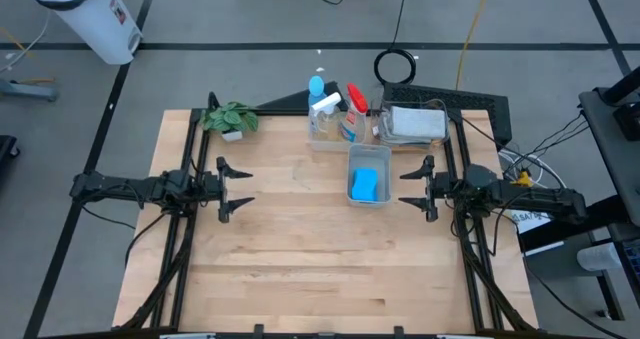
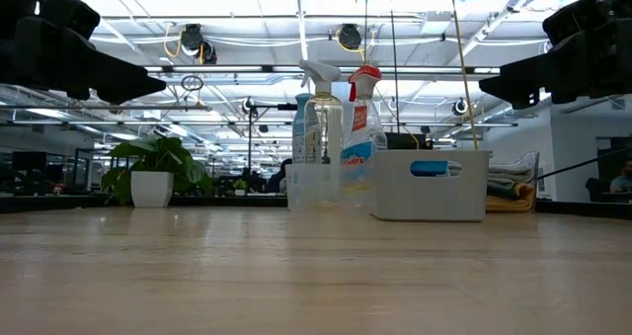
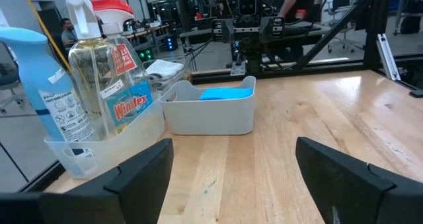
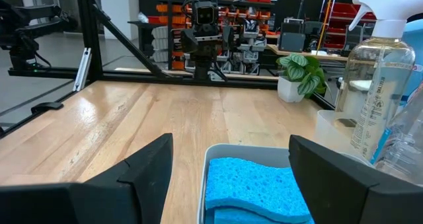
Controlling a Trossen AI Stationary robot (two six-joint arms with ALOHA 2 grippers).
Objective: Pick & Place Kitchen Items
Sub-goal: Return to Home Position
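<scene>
high view: blue sponge (image 1: 365,185) lies in grey bin (image 1: 369,155)

A small green potted plant (image 1: 231,120) is set at the far left corner of the wooden counter (image 1: 300,269). A clear plastic bin (image 1: 322,144) is placed at the far edge, and a grey bin (image 1: 369,150) just in front of it — slightly to the right. On the floor (image 1: 250,19) beyond, a white waste container (image 1: 90,14) and a coiled cable (image 1: 379,67) are seen.
</scene>
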